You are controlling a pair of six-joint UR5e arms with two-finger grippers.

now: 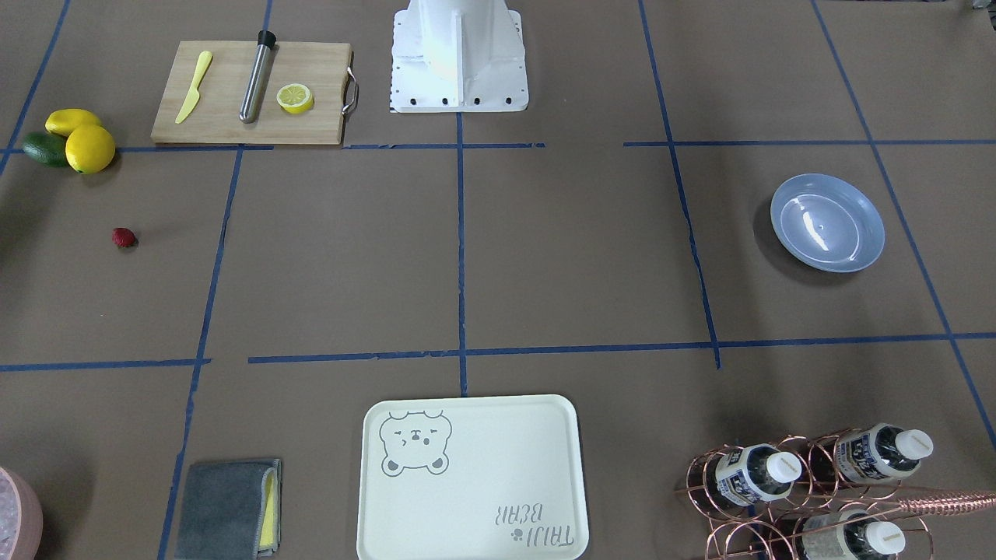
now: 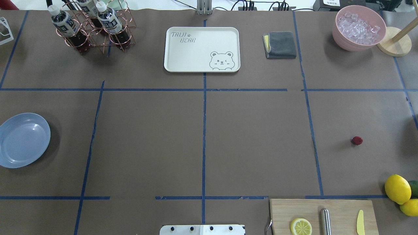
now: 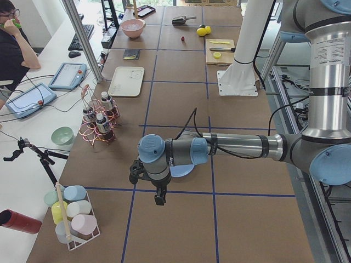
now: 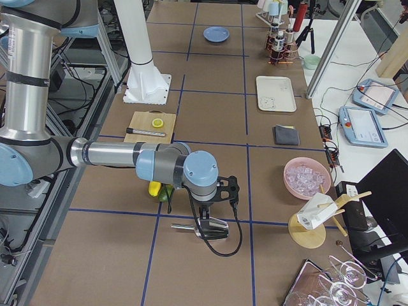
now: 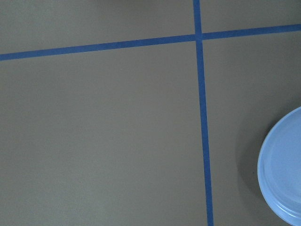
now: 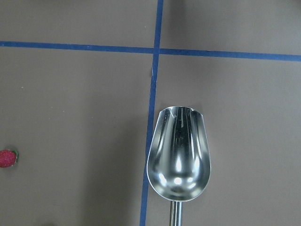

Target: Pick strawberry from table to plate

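The strawberry (image 2: pixel 357 140) lies on the worktop (image 2: pixel 254 143) at 3 o'clock in the overhead view, the plate (image 2: pixel 23 140) well apart at 9. Lemons (image 2: pixel 397 188) sit at its 5 o'clock, a metal scoop (image 6: pixel 178 153) near. Whether the left pincer or right pincer is apart or together, I cannot tell.

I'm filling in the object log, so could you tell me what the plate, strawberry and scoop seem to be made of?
Plate: likely glossy light-blue plastic, given its smooth even colour and bright highlights. Strawberry: dark red, bumpy skin; too small to tell real from imitation. Scoop: polished metal, judging by its mirror-like reflections.
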